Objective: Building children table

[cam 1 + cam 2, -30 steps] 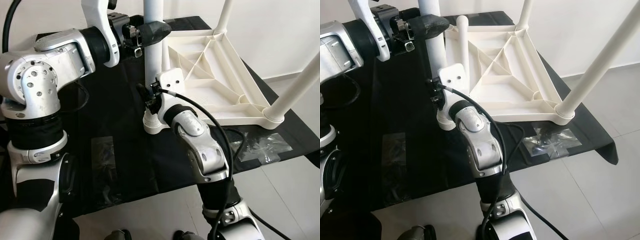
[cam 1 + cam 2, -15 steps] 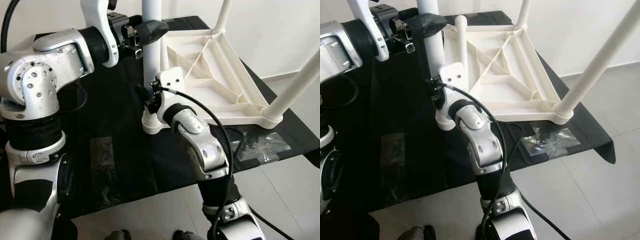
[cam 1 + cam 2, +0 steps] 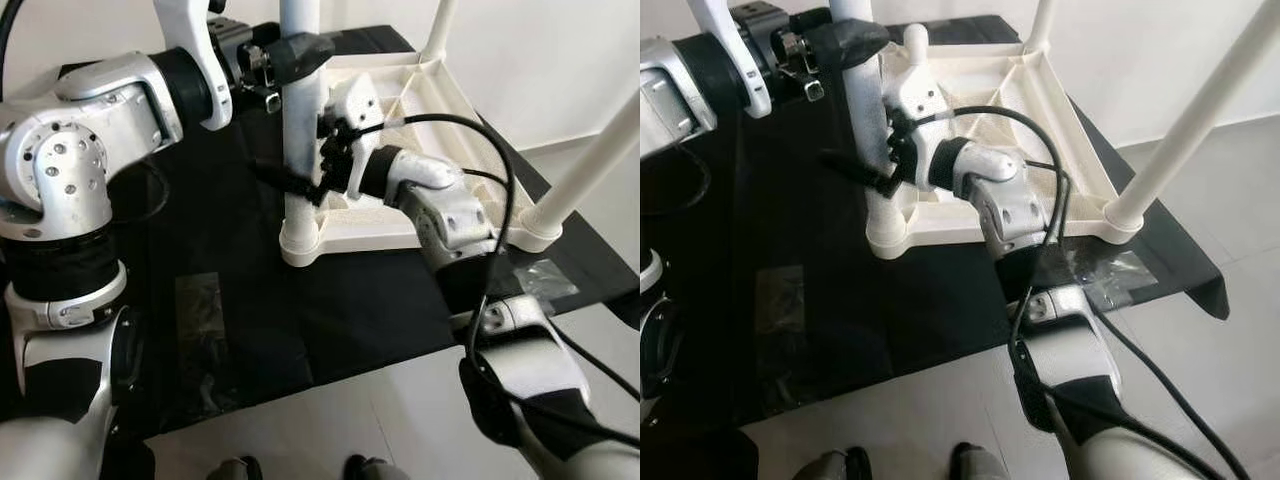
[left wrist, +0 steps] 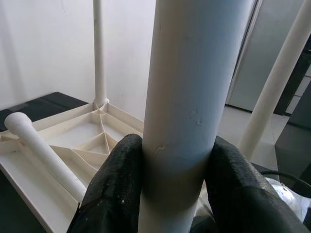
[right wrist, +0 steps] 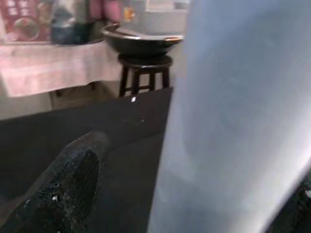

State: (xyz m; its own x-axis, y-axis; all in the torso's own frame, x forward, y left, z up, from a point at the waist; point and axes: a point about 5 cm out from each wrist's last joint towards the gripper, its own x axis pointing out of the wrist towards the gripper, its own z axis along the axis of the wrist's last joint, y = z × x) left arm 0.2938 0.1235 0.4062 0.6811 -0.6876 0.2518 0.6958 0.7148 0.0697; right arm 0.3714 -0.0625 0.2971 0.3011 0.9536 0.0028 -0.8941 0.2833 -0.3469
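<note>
Left gripper pinched the upright white table leg; right gripper straddled it lower, fingers spread; loose leg lay on the overturned tabletop.

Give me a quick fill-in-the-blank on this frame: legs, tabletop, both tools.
1. The left tool is shut on the upright white ____.
2. The white tabletop lies upside down on a ____ cloth.
3. The right tool sits on that same leg, ____ the left tool.
4. One loose leg lies ____ the upturned tabletop.

Missing words: leg; black; below; inside
</note>
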